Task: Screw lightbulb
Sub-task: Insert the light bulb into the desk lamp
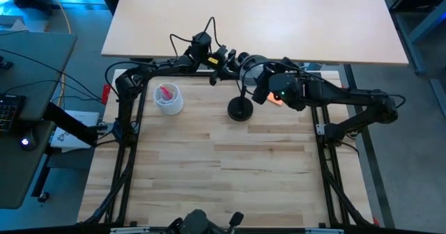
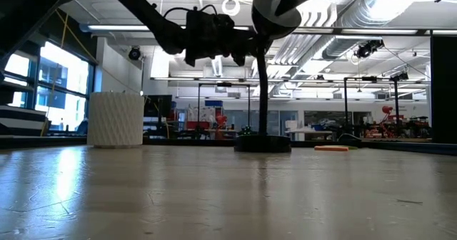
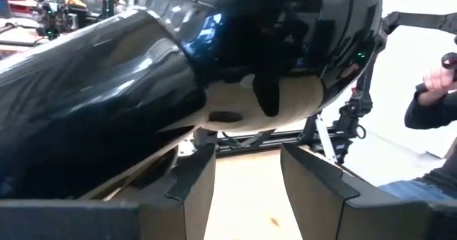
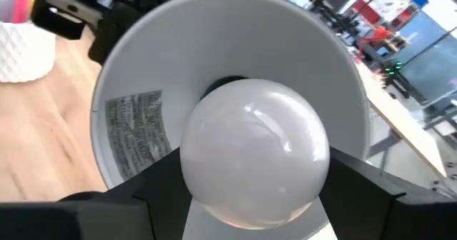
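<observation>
Two arms meet over the far edge of the table (image 1: 230,171), where a black lamp (image 1: 240,109) stands on its round base. The left gripper (image 3: 246,172) braces the glossy shade (image 3: 214,68), its fingers part open at the shade's outside. The right gripper (image 4: 250,197) clasps the bulb (image 4: 253,151), whose base is hidden at the socket (image 4: 228,84) inside the white-lined shade. How far the base has seated cannot be seen. The step in hand appears to be threading the bulb in. The next move likely calls for turning the bulb about its own axis with light inward pressure while the left arm keeps the shade from swinging. A white cup (image 1: 168,99) stands well apart.
</observation>
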